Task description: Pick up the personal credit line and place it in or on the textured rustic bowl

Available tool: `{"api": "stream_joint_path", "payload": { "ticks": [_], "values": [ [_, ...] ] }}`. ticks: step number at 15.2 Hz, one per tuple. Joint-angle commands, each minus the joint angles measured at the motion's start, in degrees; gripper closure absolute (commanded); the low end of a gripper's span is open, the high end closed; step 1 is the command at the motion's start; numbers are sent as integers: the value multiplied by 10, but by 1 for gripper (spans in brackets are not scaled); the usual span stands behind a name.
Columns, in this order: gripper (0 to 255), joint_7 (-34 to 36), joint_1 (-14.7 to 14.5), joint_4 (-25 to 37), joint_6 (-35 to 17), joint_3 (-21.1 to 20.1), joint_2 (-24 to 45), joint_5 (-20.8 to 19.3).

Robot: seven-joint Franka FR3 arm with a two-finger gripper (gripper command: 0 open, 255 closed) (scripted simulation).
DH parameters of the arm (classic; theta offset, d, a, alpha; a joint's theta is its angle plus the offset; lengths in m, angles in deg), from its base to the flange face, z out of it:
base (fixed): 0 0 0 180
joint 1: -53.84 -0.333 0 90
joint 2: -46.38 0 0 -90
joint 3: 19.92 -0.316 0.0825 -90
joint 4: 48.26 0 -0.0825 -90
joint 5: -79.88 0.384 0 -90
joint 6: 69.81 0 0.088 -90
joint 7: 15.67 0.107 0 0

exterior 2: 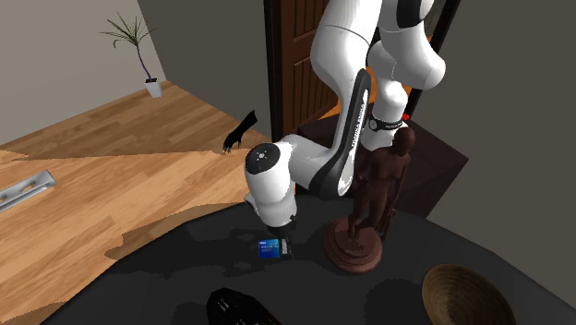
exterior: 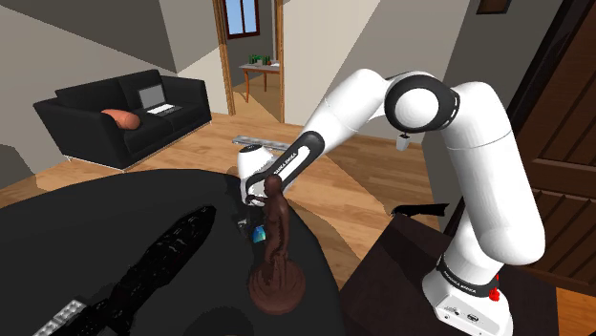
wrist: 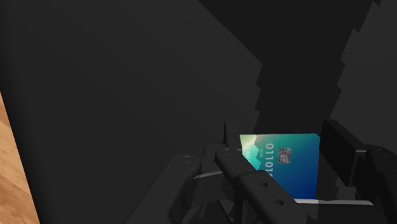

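Black jaws pinch blue-green credit card (wrist: 287,167) by its edges, low on round black counter (exterior 2: 157,277) (brown statuette (exterior 2: 378,194) beside); brown textured bowl (exterior 2: 466,297) well apart.

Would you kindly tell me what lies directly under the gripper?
A blue-green credit card on the black table; the gripper covers the card's near edge.

The card (wrist: 283,162) ran from pale green through teal to deep blue, with white lettering and a grey chip. The fingers (wrist: 254,184) were black, as was the counter (exterior: 86,229). The statue (exterior: 276,253) was dark brown, the bowl (exterior 2: 466,295) brown with a paler rim, the arm (exterior: 478,172) white, and the floor (exterior 2: 111,175) light wood-grain.
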State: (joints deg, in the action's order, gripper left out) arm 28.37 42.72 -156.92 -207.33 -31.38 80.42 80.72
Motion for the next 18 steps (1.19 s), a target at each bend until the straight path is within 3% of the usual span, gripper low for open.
{"api": "stream_joint_path", "payload": {
  "ticks": [1, 5, 18],
  "values": [
    [255, 0, 0, -1, -1, 0, 3, 0],
    [255, 0, 0, -2, -1, 0, 1, 0],
    [255, 0, 7, -2, 71, -9, -72, 11]
  ]
}}
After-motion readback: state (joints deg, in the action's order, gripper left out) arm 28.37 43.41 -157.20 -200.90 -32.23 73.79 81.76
